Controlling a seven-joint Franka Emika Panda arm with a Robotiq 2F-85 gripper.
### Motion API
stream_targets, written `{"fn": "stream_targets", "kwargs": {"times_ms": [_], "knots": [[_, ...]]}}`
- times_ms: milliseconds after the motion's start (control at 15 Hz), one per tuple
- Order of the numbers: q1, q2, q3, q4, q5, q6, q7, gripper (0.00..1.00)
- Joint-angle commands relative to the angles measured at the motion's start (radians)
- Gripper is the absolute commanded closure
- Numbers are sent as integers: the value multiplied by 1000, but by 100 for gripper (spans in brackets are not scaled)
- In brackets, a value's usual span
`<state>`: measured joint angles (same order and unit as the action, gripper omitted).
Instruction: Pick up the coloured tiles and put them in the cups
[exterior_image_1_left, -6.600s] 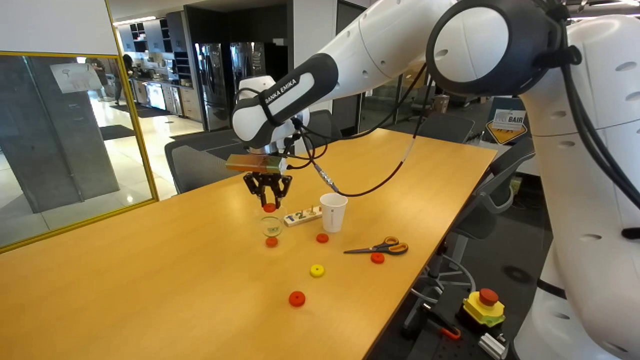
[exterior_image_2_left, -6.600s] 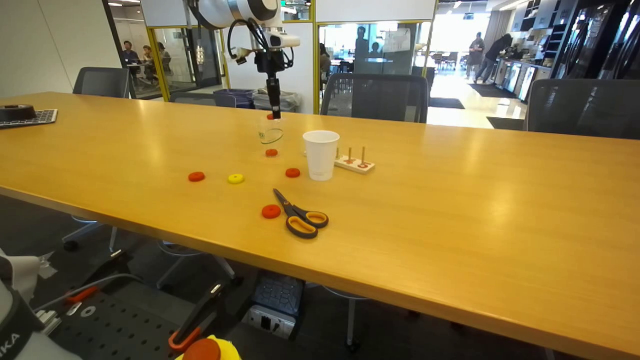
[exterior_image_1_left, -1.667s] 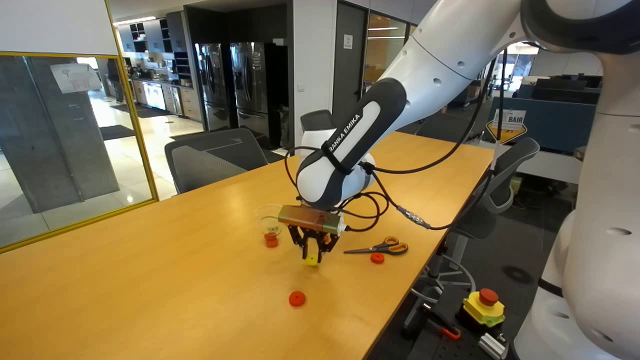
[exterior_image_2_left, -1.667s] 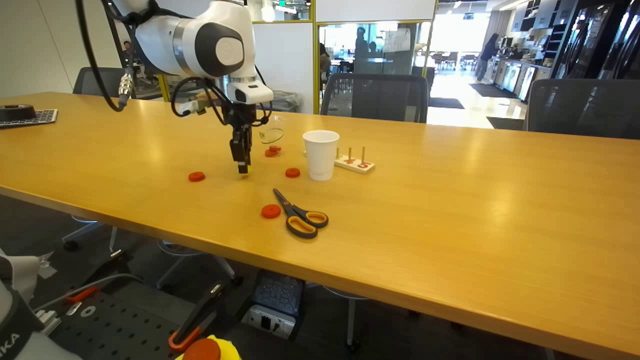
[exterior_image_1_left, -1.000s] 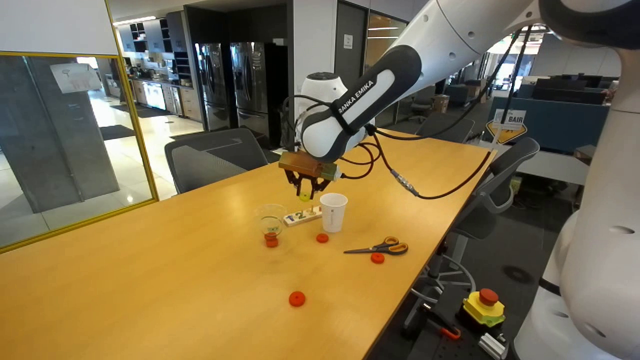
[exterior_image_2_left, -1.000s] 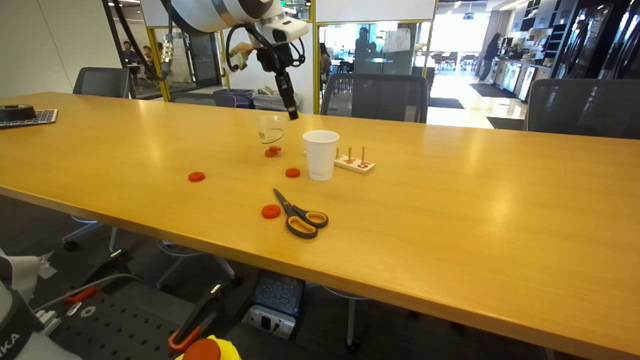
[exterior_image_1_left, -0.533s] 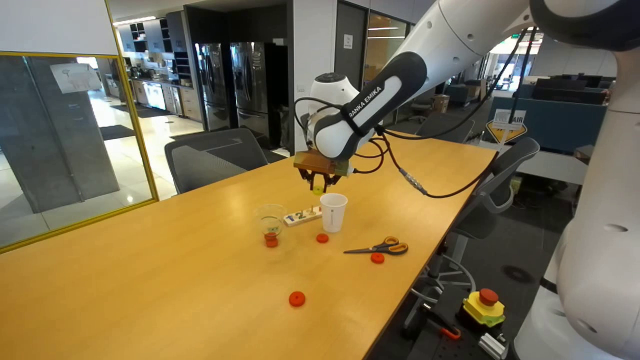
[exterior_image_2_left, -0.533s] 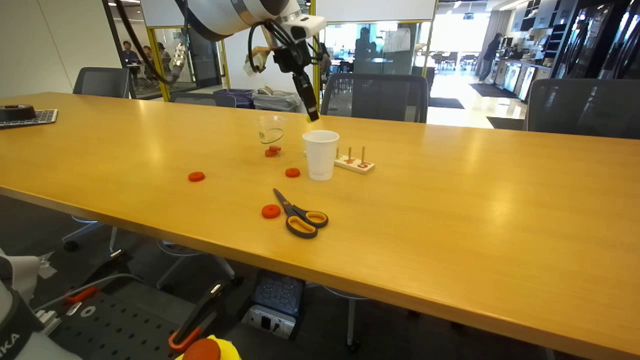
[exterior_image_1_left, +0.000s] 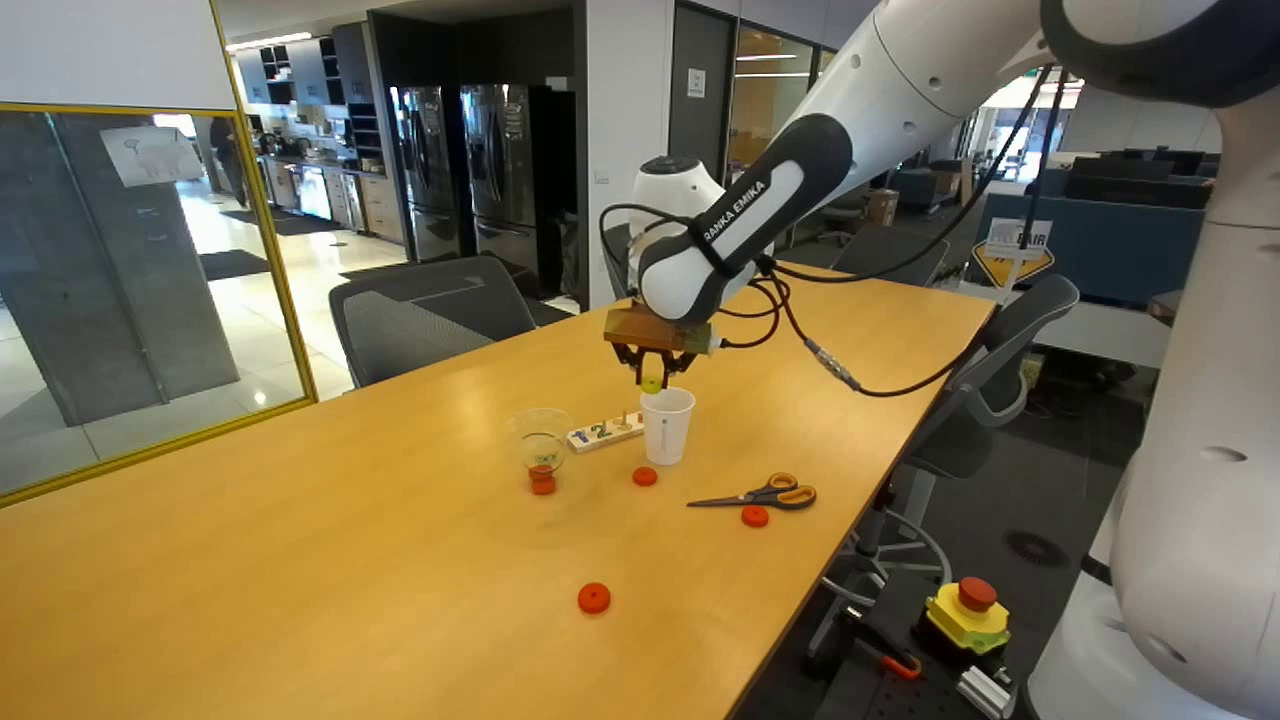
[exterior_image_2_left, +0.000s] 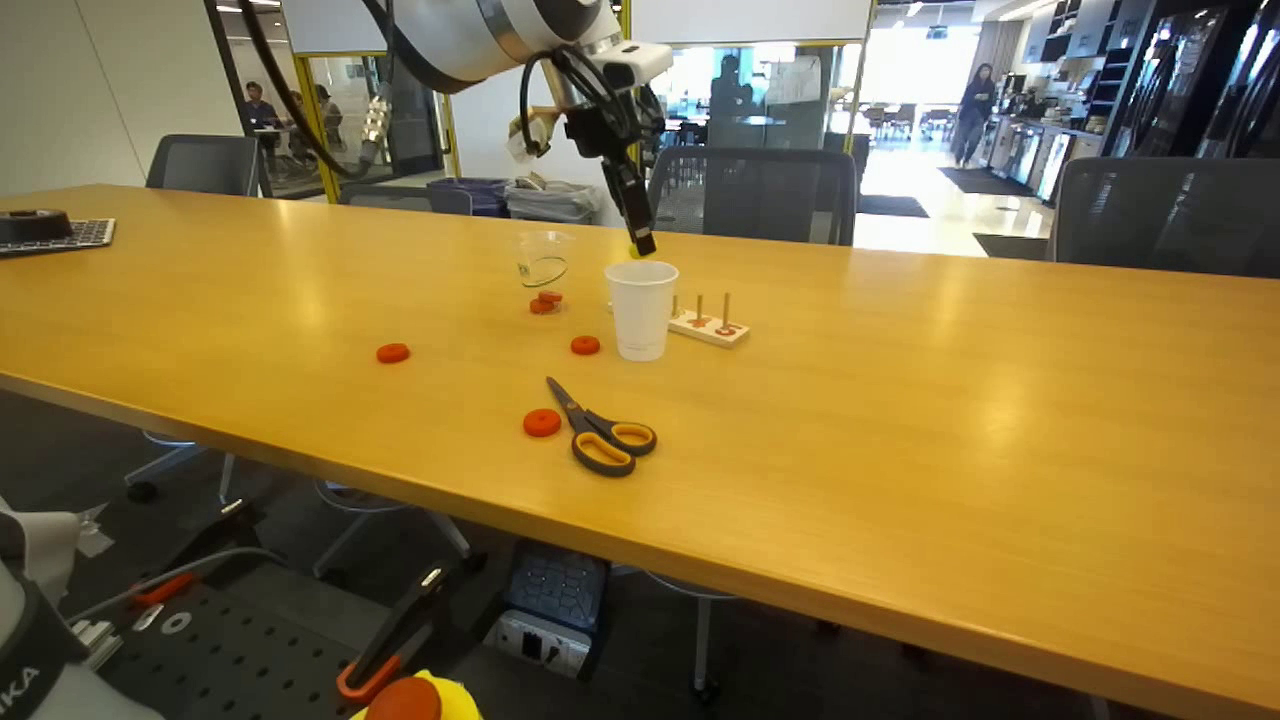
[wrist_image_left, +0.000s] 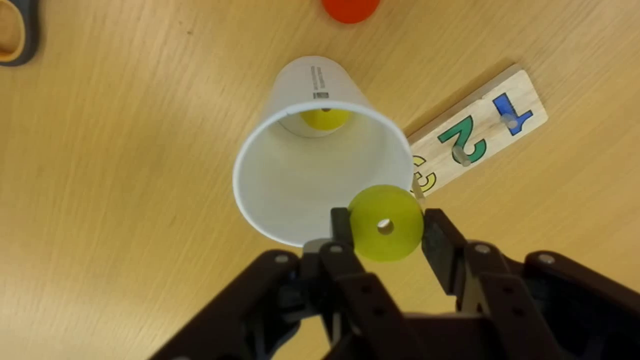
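Note:
My gripper (exterior_image_1_left: 655, 384) is shut on a yellow tile (wrist_image_left: 386, 245), held by its edges over the far rim of the white cup (exterior_image_1_left: 666, 430). In the wrist view the gripper (wrist_image_left: 385, 225) and tile overlap the rim of the white cup (wrist_image_left: 305, 180); another yellow tile (wrist_image_left: 325, 120) lies inside it. The clear cup (exterior_image_1_left: 540, 430) stands to the side, with two red tiles (exterior_image_2_left: 546, 302) showing at its bottom. Loose red tiles lie beside the white cup (exterior_image_1_left: 645, 477), by the scissors (exterior_image_1_left: 755, 516) and farther out on the table (exterior_image_1_left: 618, 612).
A wooden number board with pegs (wrist_image_left: 465, 135) lies right beside the white cup. Orange-handled scissors (exterior_image_2_left: 605, 435) lie near the table edge. A keyboard with a black roll on it (exterior_image_2_left: 35, 230) is at the far end of the table. Chairs (exterior_image_1_left: 430, 310) stand around it.
A red tile dropped from my gripper into the clear cup. The gripper then took the yellow tile from the table, lifted it and carried it over to the white cup, lowering slightly at the end.

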<state>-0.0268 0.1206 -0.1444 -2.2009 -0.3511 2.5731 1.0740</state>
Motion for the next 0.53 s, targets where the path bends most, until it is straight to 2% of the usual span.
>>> {"fn": "stream_targets", "kwargs": {"times_ms": [0,67,133,400,467], "knots": [[-3,18,-10,27,-26,-21,-19,74],[-5,20,-11,29,-21,-25,-36,34],[-6,22,-12,27,-19,-20,-56,34],[-20,-6,-32,-11,-27,10,-127,4],[-29,-23,-36,-31,-17,18,-163,1]]}}
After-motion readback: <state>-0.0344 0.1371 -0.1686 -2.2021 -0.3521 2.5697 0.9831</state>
